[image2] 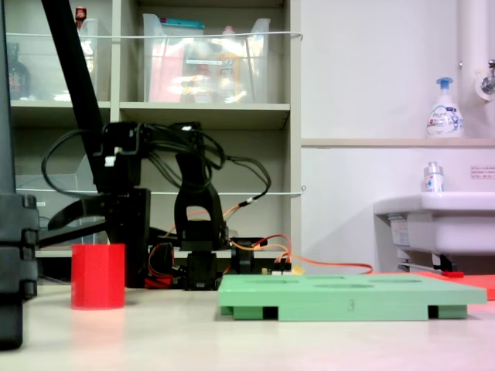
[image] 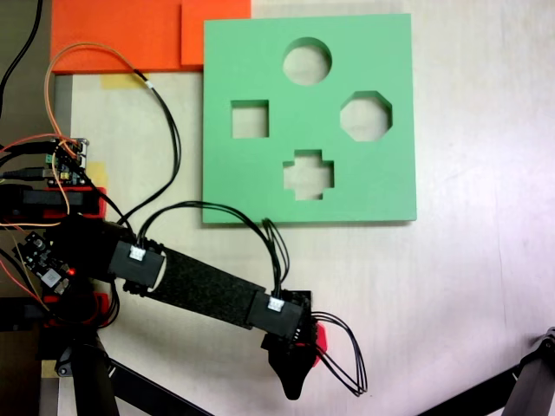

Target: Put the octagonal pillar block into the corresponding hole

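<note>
In the first exterior view the gripper is seen directly above the octagonal pillar block, most of which is hidden beneath it, and whether the jaws are spread or closed on it cannot be told. A risk is judged that the upright block could be toppled or nudged aside if the descent is off-centre. The block, a bright red prism, is seen standing on the table well apart from the corresponding hole in the green board.

Pale tabletop; shelving unit with clear bins behind; white wall; white sink right.
</note>
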Controlling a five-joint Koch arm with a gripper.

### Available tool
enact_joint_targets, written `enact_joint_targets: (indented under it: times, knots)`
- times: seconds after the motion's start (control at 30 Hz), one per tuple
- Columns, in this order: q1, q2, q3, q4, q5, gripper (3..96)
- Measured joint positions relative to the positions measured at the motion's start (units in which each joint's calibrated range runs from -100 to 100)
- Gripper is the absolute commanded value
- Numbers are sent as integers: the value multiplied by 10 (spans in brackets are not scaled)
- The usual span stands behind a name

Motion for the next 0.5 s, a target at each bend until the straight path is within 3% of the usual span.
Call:
enact_joint_targets:
  times: [0.33,0.4,0.5]
  knots:
    - [-10,64,0,26,-20,940]
    - [-10,74,0,26,-21,852]
    - [-12,85,0,27,-21,641]
